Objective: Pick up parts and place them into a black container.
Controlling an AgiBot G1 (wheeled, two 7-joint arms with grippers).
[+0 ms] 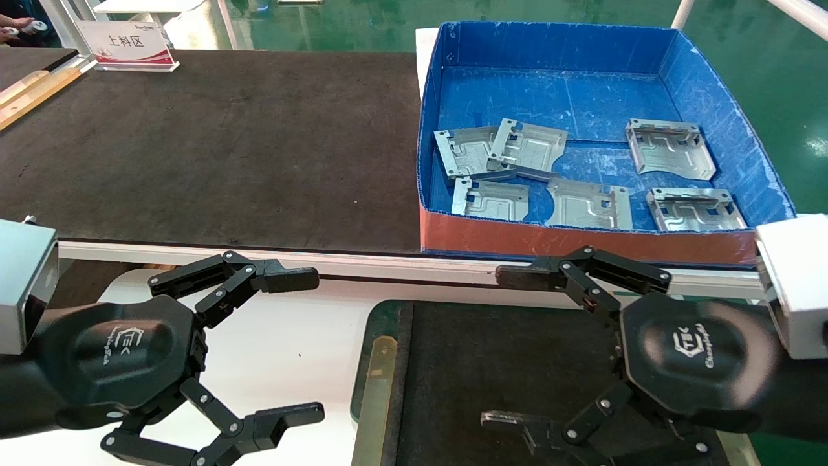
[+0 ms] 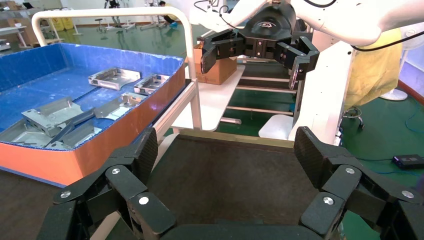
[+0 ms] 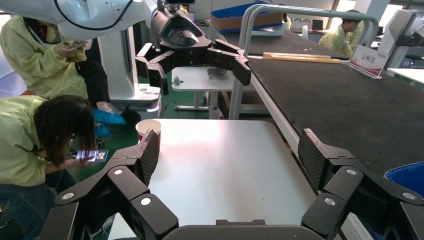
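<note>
Several silver-grey parts [image 1: 592, 204] lie loose in the blue box [image 1: 556, 45] at the far right, two of them overlapping [image 1: 527, 145]. They also show in the left wrist view [image 2: 50, 115]. The black container [image 1: 383, 316], a flat tray with a green rim, lies at the near centre with nothing in it. Its black floor [image 2: 225, 175] shows in the left wrist view. My left gripper [image 1: 314, 345] is open and empty over the white table, left of the tray. My right gripper [image 1: 498, 348] is open and empty above the tray. Each also shows open in its own wrist view, the left [image 2: 229, 152] and the right [image 3: 227, 155].
A large black mat [image 1: 226, 142] covers the far table left of the box, with a white and red sign [image 1: 129, 42] at its back. A white table [image 1: 291, 336] lies under my left gripper. A red paper cup [image 3: 148, 127] stands at its edge, and people [image 3: 45, 125] sit beyond it.
</note>
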